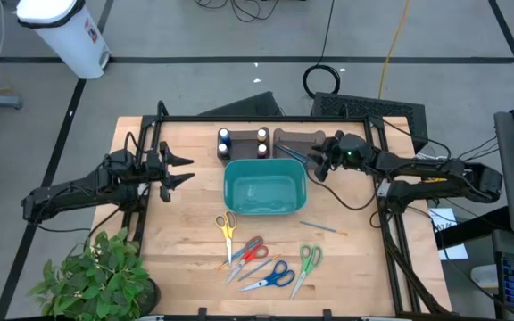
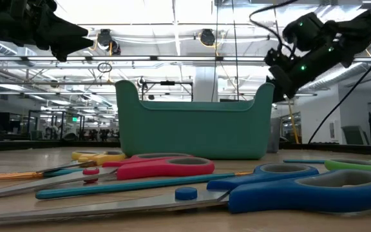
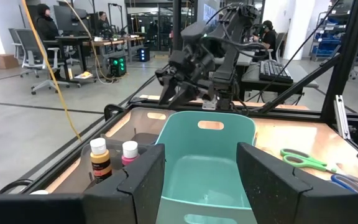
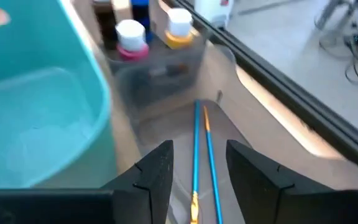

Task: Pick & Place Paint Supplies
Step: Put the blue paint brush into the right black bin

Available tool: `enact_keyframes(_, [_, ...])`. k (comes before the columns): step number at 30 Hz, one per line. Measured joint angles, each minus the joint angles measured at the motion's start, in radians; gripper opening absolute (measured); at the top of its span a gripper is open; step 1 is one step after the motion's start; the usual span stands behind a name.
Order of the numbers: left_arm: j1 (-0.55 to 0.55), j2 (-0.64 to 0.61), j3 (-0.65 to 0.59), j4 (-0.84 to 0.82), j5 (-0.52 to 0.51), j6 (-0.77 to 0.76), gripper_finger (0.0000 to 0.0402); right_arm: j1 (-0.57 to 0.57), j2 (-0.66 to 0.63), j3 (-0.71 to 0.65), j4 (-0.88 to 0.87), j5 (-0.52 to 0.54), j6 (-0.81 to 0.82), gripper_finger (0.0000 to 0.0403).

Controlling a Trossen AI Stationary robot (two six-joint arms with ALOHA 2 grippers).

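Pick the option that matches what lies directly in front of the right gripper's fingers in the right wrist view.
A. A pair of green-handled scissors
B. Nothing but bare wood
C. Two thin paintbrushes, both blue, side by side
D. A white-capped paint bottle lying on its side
C: between the spread fingers of the right gripper lie two blue paintbrushes, side by side; the paint bottles stand upright farther off.

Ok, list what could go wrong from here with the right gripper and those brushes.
1. The right gripper stands open over two thin paintbrushes, both blue, lying side by side; it may catch both or neither.
2. The small white-capped paint bottles stand close by in a clear tray; a swing could topple them.
3. The teal plastic bin wall is near; a brush might snag it.
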Motion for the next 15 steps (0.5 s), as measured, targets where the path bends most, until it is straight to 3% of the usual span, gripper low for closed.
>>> enact_keyframes(15, [0.0, 0.0, 0.0, 0.0, 0.0, 0.0, 0.0207, 0.322, -0.136, 0.0, 0.045, 0.0, -0.029, 0.0184])
